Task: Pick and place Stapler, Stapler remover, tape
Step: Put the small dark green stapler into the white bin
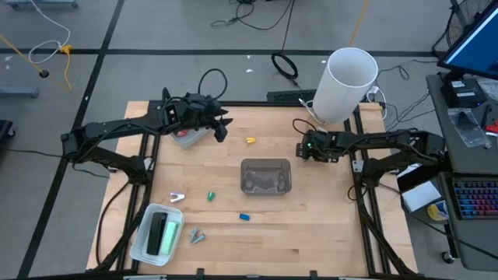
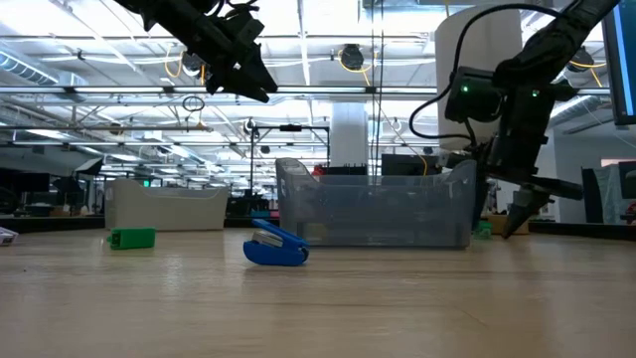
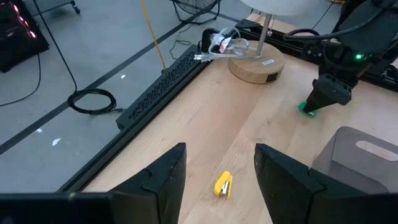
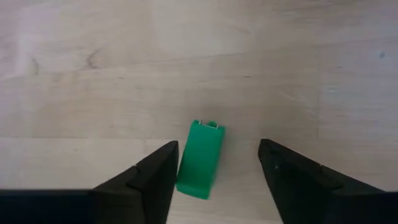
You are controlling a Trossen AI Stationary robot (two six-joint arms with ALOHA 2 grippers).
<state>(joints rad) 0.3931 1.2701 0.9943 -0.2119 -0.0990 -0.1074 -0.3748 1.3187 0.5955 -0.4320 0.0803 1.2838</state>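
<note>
While the left tool (image 1: pixel 223 129) hangs above the wooden bench (image 1: pixel 327 225) with fingers apart and empty, over a small yellow stapler (image 3: pixel 223 185), the right tool (image 4: pixel 217 171) sits low, fingers apart around a small green plastic stapler (image 4: pixel 200 159) lying on the bench beside the white lamp's round wooden base (image 3: pixel 255 64)

text: none legible | lamp base (image 3: pixel 256 66): small dark label, 3 o'clock side, unreadable | clear bin (image 3: pixel 367 158): no sticker seen | monitor (image 1: pixel 475 39): no readable characters
</note>
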